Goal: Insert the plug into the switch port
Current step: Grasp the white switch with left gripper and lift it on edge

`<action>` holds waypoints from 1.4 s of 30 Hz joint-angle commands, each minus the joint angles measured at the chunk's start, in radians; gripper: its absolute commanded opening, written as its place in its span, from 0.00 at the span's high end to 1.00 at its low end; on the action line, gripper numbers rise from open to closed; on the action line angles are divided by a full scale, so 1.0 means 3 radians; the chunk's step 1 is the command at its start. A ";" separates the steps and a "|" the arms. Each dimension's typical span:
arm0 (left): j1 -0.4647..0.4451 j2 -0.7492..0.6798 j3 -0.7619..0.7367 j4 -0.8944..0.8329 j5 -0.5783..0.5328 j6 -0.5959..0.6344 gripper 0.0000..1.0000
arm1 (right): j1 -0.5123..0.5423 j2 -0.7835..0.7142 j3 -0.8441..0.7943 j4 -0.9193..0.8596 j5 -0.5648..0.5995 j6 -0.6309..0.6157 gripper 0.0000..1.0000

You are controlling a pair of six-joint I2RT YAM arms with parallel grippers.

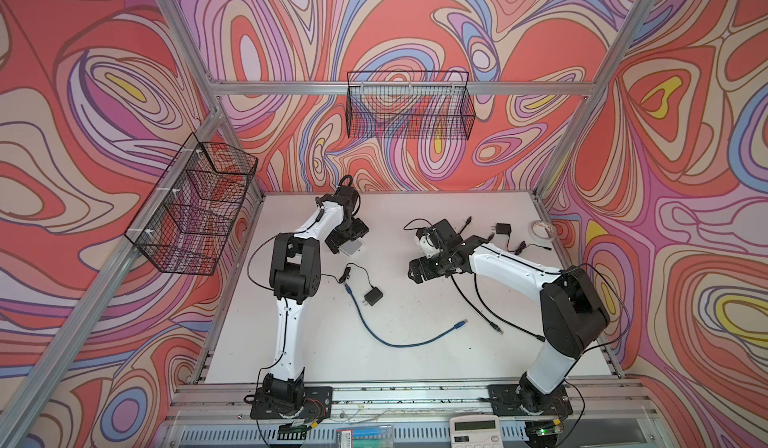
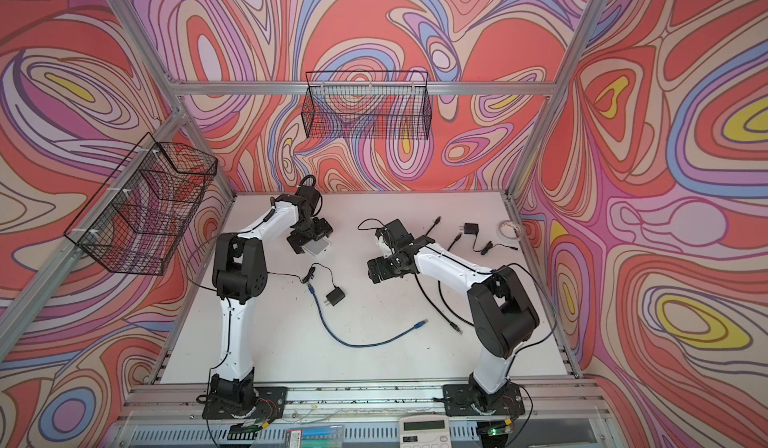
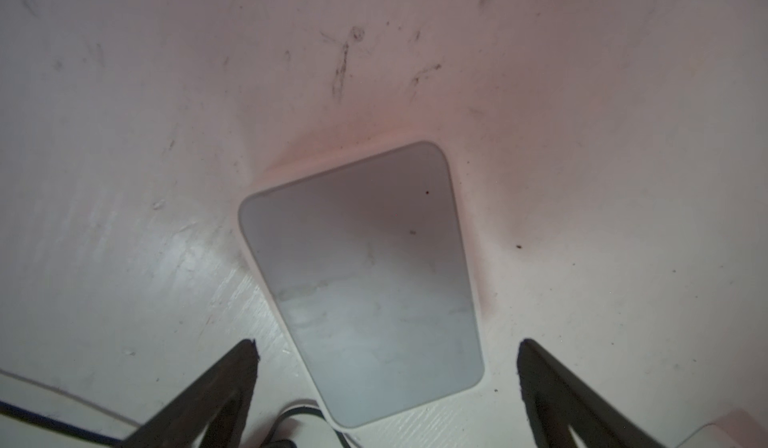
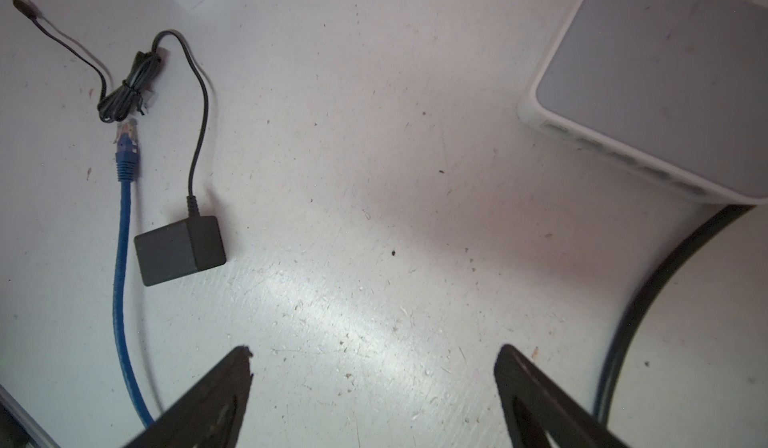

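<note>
On the white desk (image 1: pixel 415 367), far and left of the middle, the left hand (image 3: pixel 386 350) hangs spread straight above a white switch (image 3: pixel 361 284). One finger stands on either side of the box and neither touches it. This looks like a stance for gripping or pinning it so it cannot slide when a plug is pushed in. The right hand (image 4: pixel 374 354) is also spread and empty, over bare desk near the middle. A second switch (image 4: pixel 665 80) sits just to its far right, with a row of ports (image 4: pixel 602 151) facing near and left. I cannot tell which box is meant to take the plug, and the first one's ports are out of sight. The blue cable (image 4: pixel 120 280) lies loose in a curve across the near middle, held by nothing. A black adapter (image 4: pixel 178 250) sits just to its right. The plug (image 4: pixel 126 143), at the cable's far-left end, lies flat on the desk just near of the left hand, pointing far. Picking it up appears to be the step not yet done, and the open right hand close by seems well placed for it.
</note>
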 commanded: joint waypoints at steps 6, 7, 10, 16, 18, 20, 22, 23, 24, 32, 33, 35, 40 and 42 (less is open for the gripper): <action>0.0078 0.0234 0.0200 -0.0217 -0.0009 -0.0100 0.03 | 0.0016 0.0023 0.0043 0.0064 -0.0037 -0.0100 0.05; 0.0079 0.0247 0.0201 -0.0215 -0.0004 -0.0092 0.04 | 0.0013 0.0043 0.0059 0.0067 -0.0043 -0.0095 0.05; 0.0078 0.0272 0.0206 -0.0215 -0.0012 -0.0092 0.07 | 0.0014 0.0062 0.0095 0.0072 -0.0088 -0.0078 0.05; 0.0079 0.0274 0.0154 -0.0157 0.0026 -0.0054 0.29 | 0.0014 0.0150 0.0044 0.0126 -0.0074 -0.0021 0.04; 0.0078 0.0246 0.0113 -0.0142 0.0004 -0.0061 0.29 | 0.0013 0.0122 -0.0002 0.0162 -0.0060 0.0017 0.04; 0.0079 0.0216 0.0066 -0.0117 0.0008 -0.0052 0.36 | 0.0016 0.0103 -0.0052 0.0205 -0.0027 0.0076 0.04; 0.0078 0.0175 -0.0002 -0.0069 0.0055 -0.0036 0.46 | 0.0017 -0.0016 -0.0130 0.0283 0.0017 0.0195 0.04; 0.0078 0.0153 -0.0038 -0.0021 0.0099 -0.0020 0.50 | 0.0013 -0.0050 -0.0168 0.0331 0.0021 0.0255 0.04; 0.0073 0.0127 -0.0072 0.0040 0.0187 0.0018 0.55 | 0.0013 -0.0096 -0.0223 0.0395 0.0042 0.0344 0.04; 0.0024 -0.0259 -0.0312 0.0014 0.0439 0.0251 0.64 | 0.0015 -0.0449 -0.0742 0.1166 -0.0017 0.1212 0.06; 0.0016 -0.0345 -0.0387 0.0026 0.0444 0.0243 0.64 | 0.0018 -0.0471 -0.0780 0.1243 -0.0044 0.1289 0.07; -0.0008 -0.0511 -0.0517 0.0066 0.0501 0.0221 0.63 | 0.0021 -0.0496 -0.0824 0.1408 -0.0139 0.1416 0.08; -0.0063 -0.0880 -0.0701 0.0113 0.0673 0.0118 0.64 | 0.0086 -0.0479 -0.0883 0.1845 -0.0271 0.1822 0.11; -0.0087 -0.1017 -0.0760 0.0117 0.0717 0.0071 0.64 | 0.0157 -0.0451 -0.0882 0.1982 -0.0235 0.1943 0.14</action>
